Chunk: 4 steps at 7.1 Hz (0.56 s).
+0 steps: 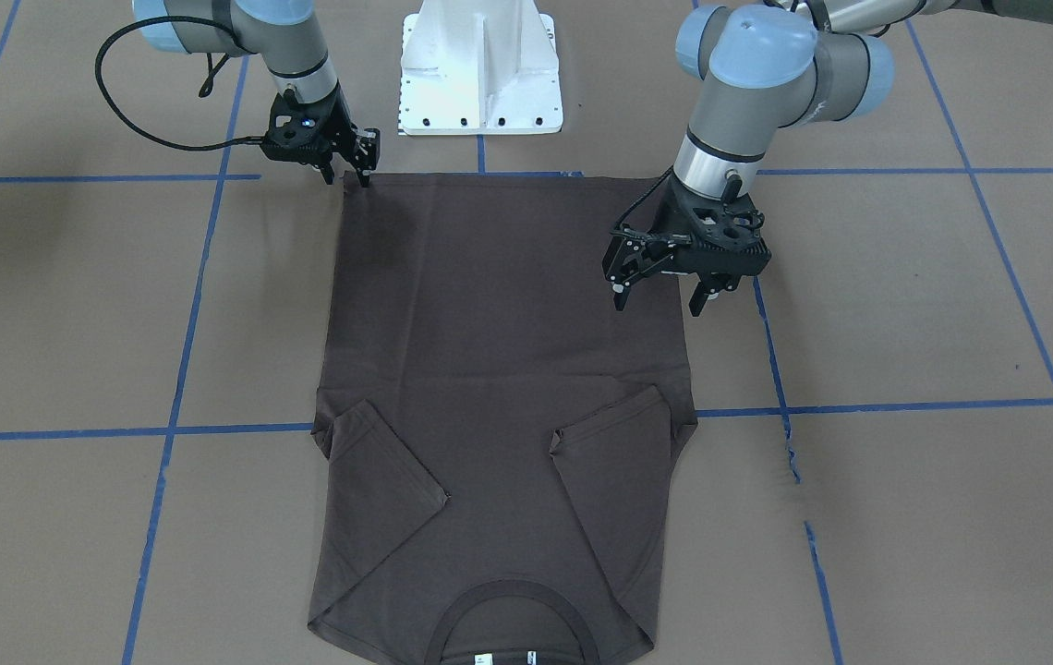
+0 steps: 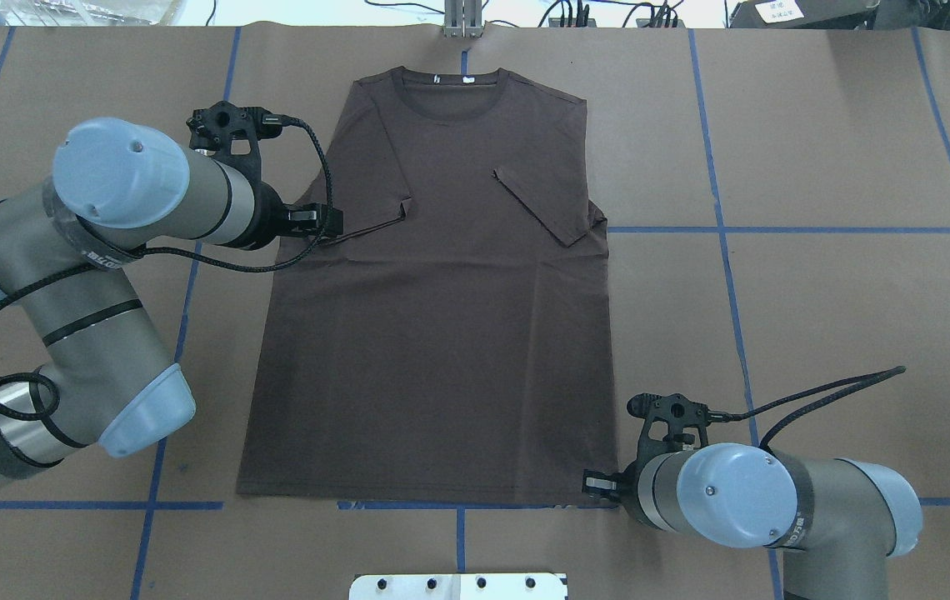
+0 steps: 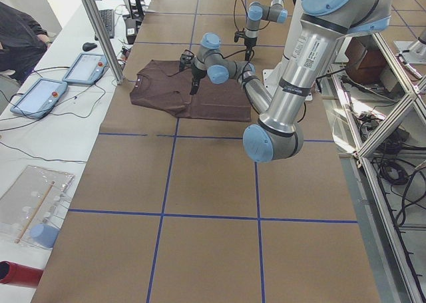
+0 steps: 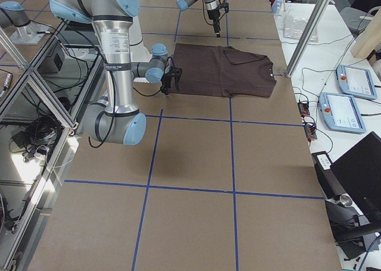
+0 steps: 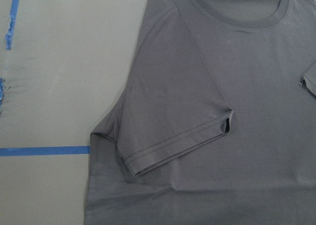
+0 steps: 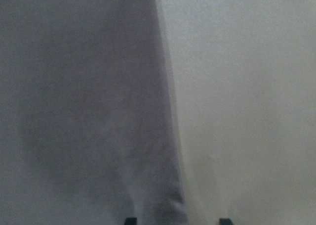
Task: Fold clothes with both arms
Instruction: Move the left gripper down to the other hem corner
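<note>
Fabric, matte and dark brown, lies spread flat on the table (image 1: pixel 905 305). It is the T-shirt (image 1: pixel 508 305), with its hem toward the white pedestal (image 1: pixel 480 74) and its collar on the side away from the robot. Both short sleeves are folded inward over the chest. The table covering is smooth tan paper crossed by blue tape lines (image 1: pixel 905 404).

The left wrist view gives the finest texture: a ribbed round collar (image 5: pixel 237 27), a double row of stitching along one sleeve (image 5: pixel 173 136) cuff, and soft creases in the body.

Only the front-facing view shows the left gripper (image 1: pixel 658 303) plainly, with its black fingers spread wide above the shirt's side edge. In the overhead view its own wrist mostly covers it. That view shows the two small white neck labels (image 2: pixel 452 80).

The right gripper (image 1: pixel 348 177) sits low at a hem corner. Its wrist view is blurred, but two dark fingertips (image 6: pixel 131 220) show apart at the bottom edge, with the shirt's edge running between them. The jaws are parted and not clamped on the cloth.
</note>
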### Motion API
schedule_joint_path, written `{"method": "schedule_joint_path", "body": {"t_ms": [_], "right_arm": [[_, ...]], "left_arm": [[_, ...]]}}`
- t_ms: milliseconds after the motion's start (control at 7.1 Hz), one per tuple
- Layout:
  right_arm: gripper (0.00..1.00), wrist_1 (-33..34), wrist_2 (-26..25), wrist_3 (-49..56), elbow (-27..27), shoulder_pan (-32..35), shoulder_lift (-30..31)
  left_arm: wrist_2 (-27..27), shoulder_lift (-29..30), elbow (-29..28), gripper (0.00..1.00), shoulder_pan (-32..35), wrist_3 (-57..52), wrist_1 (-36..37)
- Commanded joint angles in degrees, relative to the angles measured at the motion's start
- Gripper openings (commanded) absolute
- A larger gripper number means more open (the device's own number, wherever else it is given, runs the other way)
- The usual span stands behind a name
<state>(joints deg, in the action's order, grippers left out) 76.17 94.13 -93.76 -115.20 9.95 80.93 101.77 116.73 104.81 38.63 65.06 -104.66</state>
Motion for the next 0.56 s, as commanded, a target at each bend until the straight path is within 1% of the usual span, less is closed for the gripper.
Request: {"method": "schedule_joint_path", "body": {"t_ms": [0,141,282,423], "right_arm": [[0.27,0.03,0.09,0.07,0.06,-0.02,0.01],[0.06,0.03,0.26,0.07,-0.03,-0.02,0.01],[0.00,0.03,0.61,0.07,-0.03,0.07,0.10],[0.00,-0.05,0.62,0.07,-0.03,0.07,0.10]], "left_arm": [[0.01,0.08,0.13,1.00,0.04,0.07,0.07],[0.01,0.08,0.14,1.00,-0.04,0.07,0.07],[-0.08,0.08,0.14,1.00,-0.04,0.07,0.07],[0.01,0.08,0.14,1.00,-0.04,0.07,0.07]]}}
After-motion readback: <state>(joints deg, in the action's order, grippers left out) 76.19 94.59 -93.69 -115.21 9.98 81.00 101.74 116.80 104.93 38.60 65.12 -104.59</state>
